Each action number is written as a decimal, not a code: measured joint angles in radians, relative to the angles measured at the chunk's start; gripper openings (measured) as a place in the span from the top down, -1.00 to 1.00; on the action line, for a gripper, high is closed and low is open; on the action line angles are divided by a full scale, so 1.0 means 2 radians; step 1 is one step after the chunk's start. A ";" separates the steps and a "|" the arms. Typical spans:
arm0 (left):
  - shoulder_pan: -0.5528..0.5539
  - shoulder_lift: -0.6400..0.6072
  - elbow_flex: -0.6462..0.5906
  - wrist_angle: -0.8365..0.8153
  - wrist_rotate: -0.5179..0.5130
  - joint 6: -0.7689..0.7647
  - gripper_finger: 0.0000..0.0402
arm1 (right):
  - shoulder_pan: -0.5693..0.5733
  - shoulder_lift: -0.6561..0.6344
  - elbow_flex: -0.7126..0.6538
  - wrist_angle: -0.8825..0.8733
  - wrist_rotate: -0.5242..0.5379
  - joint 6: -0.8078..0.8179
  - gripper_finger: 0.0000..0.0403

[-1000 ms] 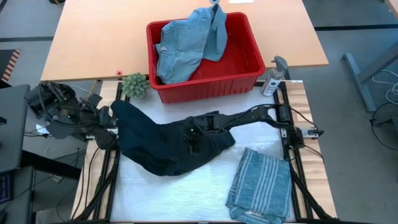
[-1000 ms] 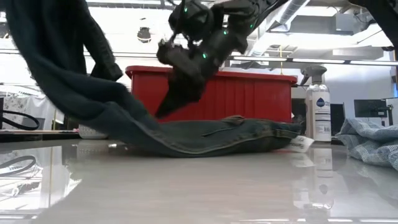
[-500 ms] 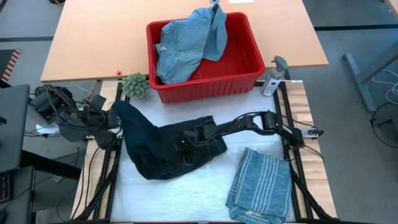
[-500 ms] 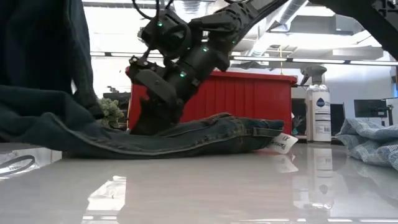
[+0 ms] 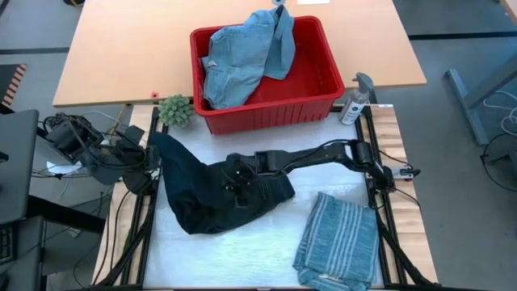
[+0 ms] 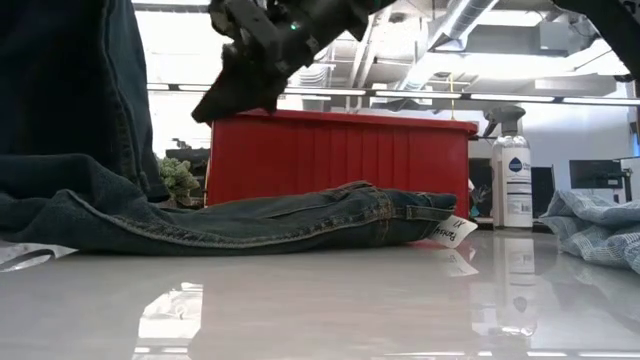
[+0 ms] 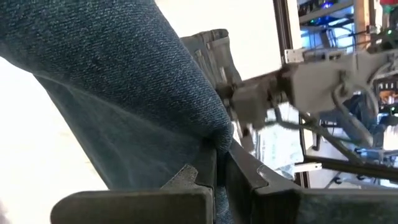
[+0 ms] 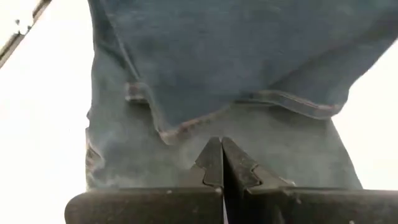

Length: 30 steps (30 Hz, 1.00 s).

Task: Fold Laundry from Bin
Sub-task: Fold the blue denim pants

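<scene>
Right arm reaches low across the bench from the right edge toward centre, its right gripper (image 5: pixel 234 182) raised just above the dark trousers (image 5: pixel 212 194); jaws closed together with nothing between them, as the right wrist view shows. Left arm sits at the left edge, elbow folded, left gripper (image 5: pixel 149 153) lifted off the bench with jaws pinched shut on one end of the trousers (image 7: pixel 143 106), cloth hanging down from it. Trousers lie with long axis running from the held end at left-rear down to a bunched mass mid-bench; waistband end points right, a white tag (image 6: pixel 455 232) showing in the low view. Red bin (image 5: pixel 319 81) stands behind, light blue denim pieces (image 5: pixel 242 52) draped inside. Striped towel (image 5: pixel 339 242) lies folded at front right, apart from the trousers.
</scene>
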 joint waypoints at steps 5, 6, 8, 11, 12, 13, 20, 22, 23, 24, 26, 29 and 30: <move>0.000 0.001 0.000 0.000 -0.004 -0.001 1.00 | 0.004 0.019 -0.002 0.062 -0.001 0.004 0.92; 0.001 0.002 0.000 0.000 -0.006 -0.001 1.00 | 0.003 0.021 -0.002 0.073 -0.001 0.004 0.92; 0.006 0.005 0.000 0.002 -0.007 -0.001 1.00 | 0.001 0.027 -0.003 0.091 -0.004 0.015 0.92; 0.013 0.010 0.000 0.013 -0.004 0.001 1.00 | -0.003 0.039 0.009 0.103 -0.020 0.036 0.92; 0.014 0.011 0.000 0.017 -0.003 0.004 1.00 | -0.004 0.047 0.012 0.104 -0.026 0.037 0.92; 0.016 0.012 0.000 0.023 -0.002 0.007 1.00 | -0.004 0.057 0.022 0.120 -0.029 0.039 0.92; 0.027 0.023 0.000 0.096 -0.016 0.050 1.00 | -0.004 0.087 0.072 0.098 -0.055 0.043 0.92; 0.031 0.026 0.000 0.118 -0.021 0.062 1.00 | -0.001 0.101 0.091 0.105 -0.067 0.043 0.92; 0.034 0.029 0.000 0.125 -0.021 0.072 1.00 | 0.001 0.104 0.100 0.089 -0.071 0.044 0.92; 0.038 0.030 0.000 0.130 -0.022 0.080 1.00 | 0.002 0.111 0.110 0.086 -0.075 0.043 0.92; 0.046 0.036 0.000 0.136 -0.023 0.089 1.00 | 0.007 0.120 0.130 0.084 -0.079 0.043 0.92; 0.058 0.044 0.000 0.136 -0.023 0.102 1.00 | 0.018 0.127 0.136 0.093 -0.081 0.038 0.92; 0.061 0.048 0.000 0.136 -0.021 0.107 1.00 | 0.020 0.129 0.137 0.099 -0.084 0.038 0.92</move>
